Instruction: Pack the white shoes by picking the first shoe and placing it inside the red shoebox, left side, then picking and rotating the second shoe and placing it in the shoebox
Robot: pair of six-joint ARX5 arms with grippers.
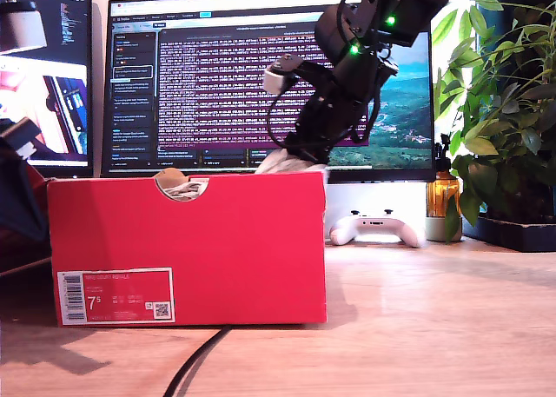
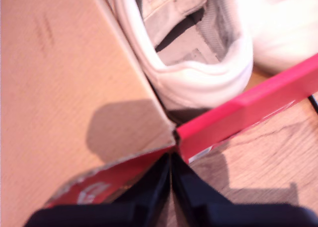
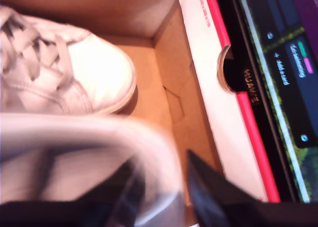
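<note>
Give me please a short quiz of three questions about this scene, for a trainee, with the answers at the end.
1. True or false: one white shoe already lies inside the red shoebox.
2. What does my second end effector hold over the box? A) the game controller B) a second white shoe C) nothing
3. Fill in: in the exterior view, the plant stands at the view's ____ side.

Key: 1 true; 2 B; 3 right.
</note>
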